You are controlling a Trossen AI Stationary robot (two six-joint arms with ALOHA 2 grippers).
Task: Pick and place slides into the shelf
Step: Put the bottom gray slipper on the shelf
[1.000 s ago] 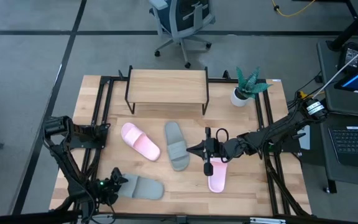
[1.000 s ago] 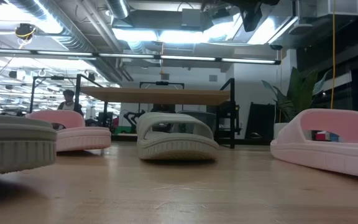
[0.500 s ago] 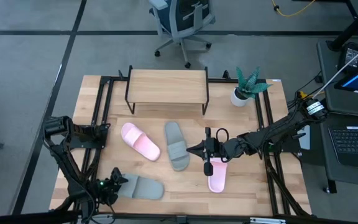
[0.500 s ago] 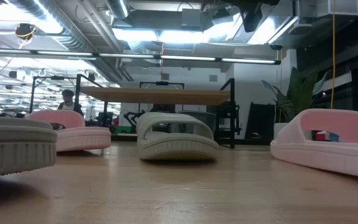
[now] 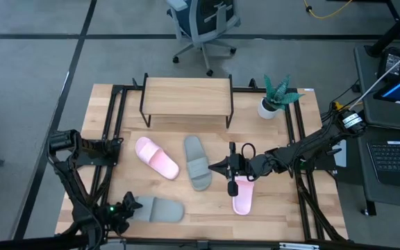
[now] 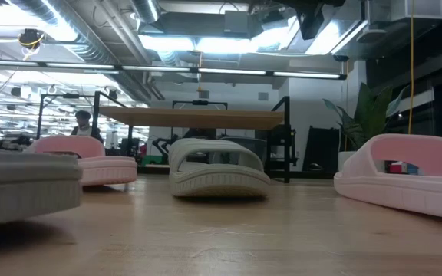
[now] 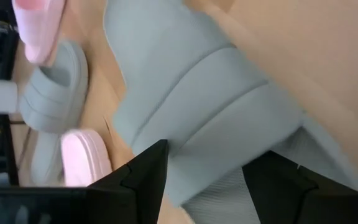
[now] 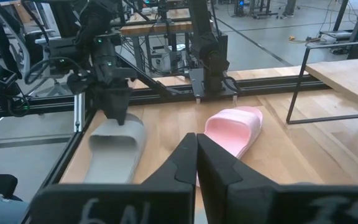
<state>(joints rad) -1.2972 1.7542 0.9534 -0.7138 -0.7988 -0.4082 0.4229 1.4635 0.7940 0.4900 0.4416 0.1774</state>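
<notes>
Shelf (image 5: 186,90): light plank top on thin black legs, standing at the far side of the table (image 5: 283,208). Nothing lies on its top; from the low view, no slide shows beneath it either.

Count: four slides, two grey-green, two pink. All four lie on the table top, none in the shelf.

Left gripper (image 5: 125,208) sits at the near-left corner, its fingers part open around the end of the near grey-green slide (image 5: 157,209). The left wrist view shows both dark fingers straddling the slide's edge, with the wide ribbed strap just ahead of them. In the low view this slide's ribbed sole edge appears raised a little off the wood.

Right gripper (image 5: 229,173) hangs at mid-table, fingers pressed together with nothing between them. Below and well clear of it lies the right pink slide (image 5: 242,197), lengthwise toward the near edge. Just beside the gripper, toward the left arm, lies the middle grey-green slide (image 5: 197,162), strap at its middle. Further that way, near it but apart, the left pink slide (image 5: 156,157) lies angled.

All slides: soft, one broad strap, open toe.

One potted plant (image 5: 275,96) stands beside the shelf's right end, well beyond the right gripper.
</notes>
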